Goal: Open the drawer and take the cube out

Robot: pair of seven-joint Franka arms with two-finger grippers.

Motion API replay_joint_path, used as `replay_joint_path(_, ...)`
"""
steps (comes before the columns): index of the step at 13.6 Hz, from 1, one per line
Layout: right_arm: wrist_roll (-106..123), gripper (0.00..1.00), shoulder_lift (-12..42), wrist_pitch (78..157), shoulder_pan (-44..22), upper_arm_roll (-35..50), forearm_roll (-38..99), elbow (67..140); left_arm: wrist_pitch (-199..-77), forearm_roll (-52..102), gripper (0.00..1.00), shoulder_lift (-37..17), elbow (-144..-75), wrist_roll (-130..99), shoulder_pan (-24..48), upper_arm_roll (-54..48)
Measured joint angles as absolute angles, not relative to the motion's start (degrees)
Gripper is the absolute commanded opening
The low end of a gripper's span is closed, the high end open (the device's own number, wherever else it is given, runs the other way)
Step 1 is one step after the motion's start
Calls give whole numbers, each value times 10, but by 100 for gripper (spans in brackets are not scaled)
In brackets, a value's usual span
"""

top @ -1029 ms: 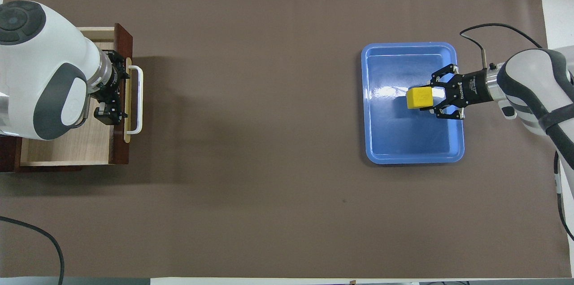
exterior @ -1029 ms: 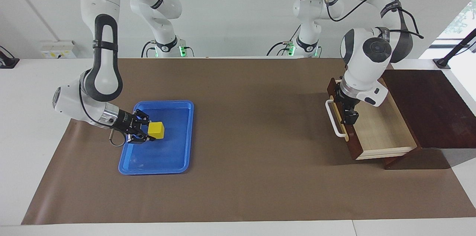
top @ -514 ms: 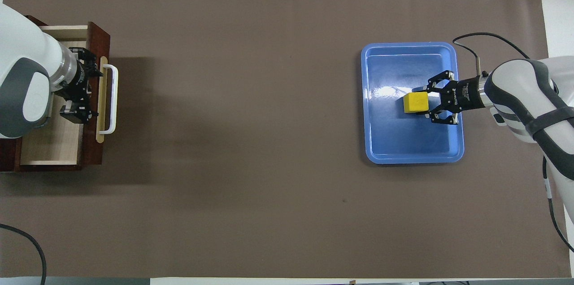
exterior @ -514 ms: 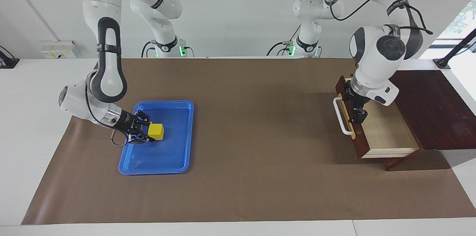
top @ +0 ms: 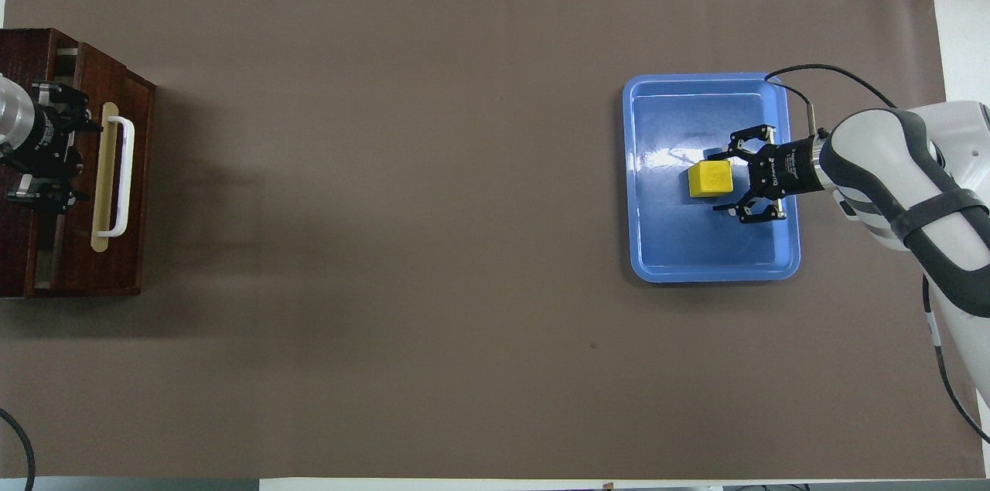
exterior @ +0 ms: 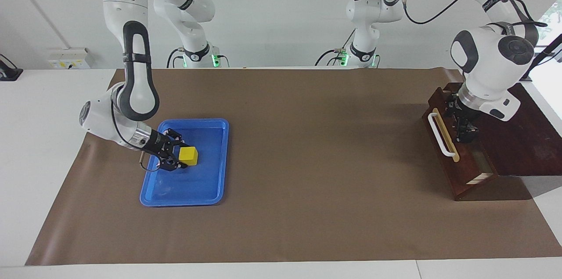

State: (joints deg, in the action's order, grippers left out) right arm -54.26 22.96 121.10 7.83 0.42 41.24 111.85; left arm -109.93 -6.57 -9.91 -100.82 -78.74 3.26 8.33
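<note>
- Since a second ago the drawer (exterior: 454, 156) goes from pulled well out to nearly shut; only a thin strip of pale interior shows now in the facing view.
- Left gripper (exterior: 466, 132) moves with it toward the left arm's end of the table and sits at the top edge of the drawer front, just beside the white handle (exterior: 440, 134); its fingers are spread wide.
- Right gripper (top: 749, 175) lowers slightly and opens; its fingers are spread wide, straddling one side of the cube (top: 711, 179) without clamping it.
- Cube rests on the floor of the blue tray (top: 780, 265), toward the right arm's end of the table, well apart from the drawer.
- Step, as a judgement: take-out looks done; the cube is released in the tray and the drawer is being pushed closed.
- Next move likely calls for the right gripper lifting clear without nudging the cube, and the left gripper finishing the push flush with the dark cabinet (exterior: 527, 138).
- Containers: tray holds only the cube; whatever drawer interior shows looks bare, the rest is hidden.
</note>
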Motion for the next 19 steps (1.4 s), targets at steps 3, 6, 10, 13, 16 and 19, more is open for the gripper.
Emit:
replay_joint_path(3,-541,100,211,1166,79,4,409,1089,-1102,-37,100,-98,-1008,-744,32,112)
replay_joint_path(6,-541,100,150,1112,77,5,352,1049,-1102,-35,100,-98,-1008,-739,33,113)
replay_joint_path(10,-506,100,68,1070,51,11,253,1043,-1089,-35,100,-98,-997,-725,34,103)
replay_joint_path(13,-494,100,29,1055,21,12,230,1040,-1058,-35,100,-97,-967,-695,36,69)
replay_joint_path(16,-485,100,-16,1033,17,13,227,1041,-1029,-33,100,-70,-960,-614,36,46)
replay_joint_path(19,-414,100,-35,1020,17,24,167,1041,-970,-8,100,-32,-962,-470,33,39)
